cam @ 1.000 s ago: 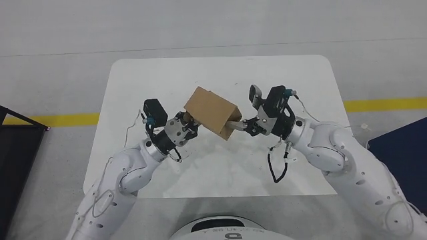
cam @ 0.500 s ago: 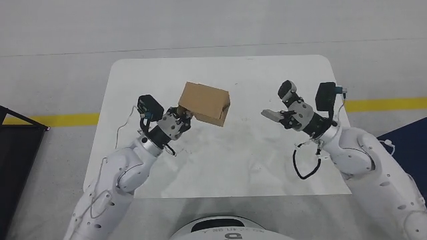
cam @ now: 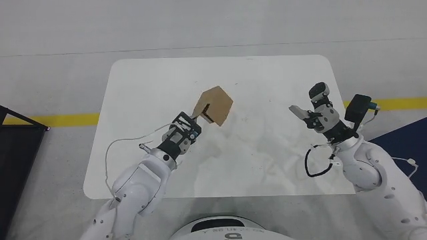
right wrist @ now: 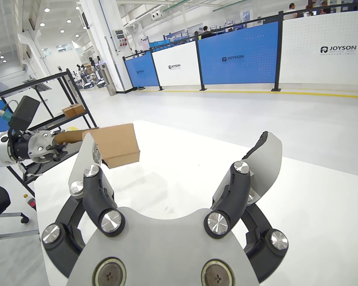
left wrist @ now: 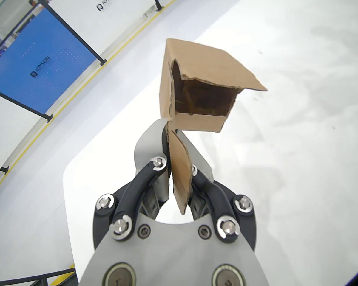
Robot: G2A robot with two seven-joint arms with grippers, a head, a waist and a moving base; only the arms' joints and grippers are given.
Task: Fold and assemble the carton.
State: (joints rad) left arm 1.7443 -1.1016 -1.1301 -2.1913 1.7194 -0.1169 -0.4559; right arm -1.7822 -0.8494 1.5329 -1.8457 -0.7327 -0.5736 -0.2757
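The carton [cam: 217, 105] hangs in the air over the middle of the table [cam: 147, 93], clear of the white top, with its shadow on the surface under it. The left gripper [cam: 197, 115] holds it by one end flap [left wrist: 179, 174]: in the left wrist view the two fingers [left wrist: 147, 141] are pressed together on that brown flap, which runs down between them edge-on, and the carton body [left wrist: 203, 69] stands just past the fingertips. The end nearest that camera is open, showing a dark hollow inside; another flap juts out flat over the opening, and the cardboard edges around it look ragged. Seen from above, the carton is tilted, one corner uppermost. The right gripper [cam: 307, 101] is over the right side of the table, well apart from the carton, its fingers spread wide with nothing between them. In the right wrist view the right gripper [right wrist: 179, 144] faces across the table [right wrist: 197, 180] toward the carton [right wrist: 116, 144], with the left gripper [right wrist: 58, 144] clamped on the flap at the carton's far side. A black cable [cam: 310, 163] loops by the right arm. A yellow line [cam: 67, 119] crosses the floor, and a black rack [cam: 13, 133] stands off the table's left side.
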